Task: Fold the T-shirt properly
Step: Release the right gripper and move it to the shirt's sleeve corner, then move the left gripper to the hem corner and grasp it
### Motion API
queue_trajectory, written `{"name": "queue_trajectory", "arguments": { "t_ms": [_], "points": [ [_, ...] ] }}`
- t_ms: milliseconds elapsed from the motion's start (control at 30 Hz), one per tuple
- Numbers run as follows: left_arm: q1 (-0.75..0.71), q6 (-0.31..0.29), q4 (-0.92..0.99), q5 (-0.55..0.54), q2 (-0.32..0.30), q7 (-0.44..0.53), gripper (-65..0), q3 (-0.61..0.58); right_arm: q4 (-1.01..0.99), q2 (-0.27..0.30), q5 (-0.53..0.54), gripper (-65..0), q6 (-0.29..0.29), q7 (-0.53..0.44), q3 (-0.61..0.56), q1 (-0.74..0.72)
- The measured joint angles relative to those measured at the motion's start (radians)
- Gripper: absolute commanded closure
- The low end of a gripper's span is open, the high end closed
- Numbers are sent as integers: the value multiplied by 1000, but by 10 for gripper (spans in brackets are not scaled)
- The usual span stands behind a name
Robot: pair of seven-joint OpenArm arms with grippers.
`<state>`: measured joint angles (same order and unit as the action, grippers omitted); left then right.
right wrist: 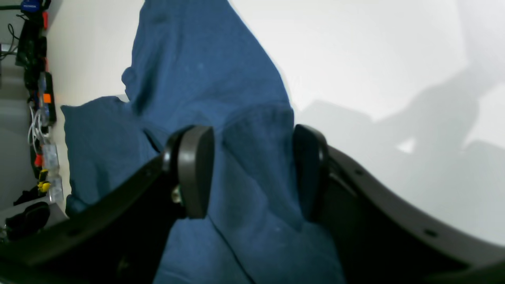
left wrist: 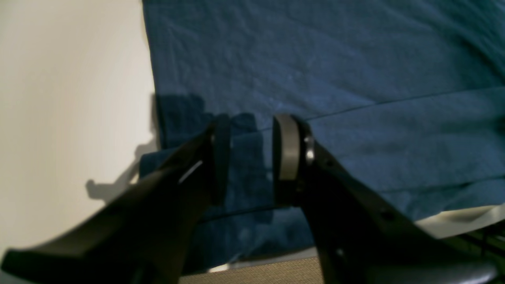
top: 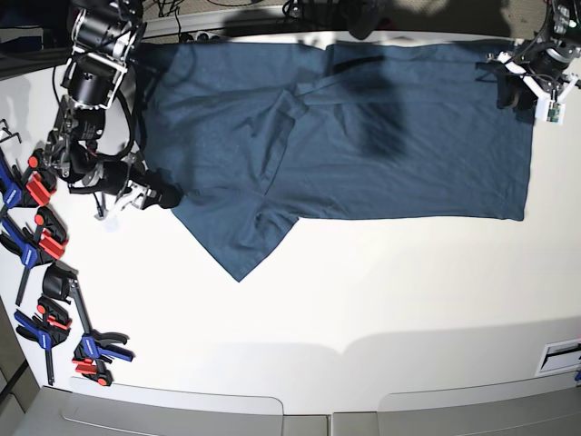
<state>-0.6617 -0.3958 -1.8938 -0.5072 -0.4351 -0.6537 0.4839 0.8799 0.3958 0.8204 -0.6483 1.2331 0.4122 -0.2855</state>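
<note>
dark navy-teal t-shirt runs lengthwise between both arms. right gripper, nearer its sleeve-side edge, stands wide, edge between fingers, unclamped; left gripper is part-open, empty above fabric.

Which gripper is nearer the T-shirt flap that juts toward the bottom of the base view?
The right gripper, beside that flap; the left gripper is over the shirt's far side.

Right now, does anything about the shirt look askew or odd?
Yes: the T-shirt lies uneven. On the base view's left, one pointed flap sticks out toward the bottom of the picture, with diagonal creases above it.
</note>
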Motion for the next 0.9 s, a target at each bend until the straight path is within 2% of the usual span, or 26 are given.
{"name": "queue_trajectory", "arguments": {
  "t_ms": [300,400,533,567,900],
  "points": [
    [6,0,0,0,0,7,-168,0,1,-3,-57,-307,-7,-59,0,0],
    [6,0,0,0,0,18,-168,0,1,-3,-69,-215,-7,-63,0,0],
    [6,0,0,0,0,18,-168,0,1,-2,-90,-24,-2,-58,0,3],
    [5,0,0,0,0,18,-168,0,0,-3,-90,0,-2,-57,0,3],
    [6,0,0,0,0,18,-168,0,0,-3,-88,0,-2,-63,-1,5]
  ]
}}
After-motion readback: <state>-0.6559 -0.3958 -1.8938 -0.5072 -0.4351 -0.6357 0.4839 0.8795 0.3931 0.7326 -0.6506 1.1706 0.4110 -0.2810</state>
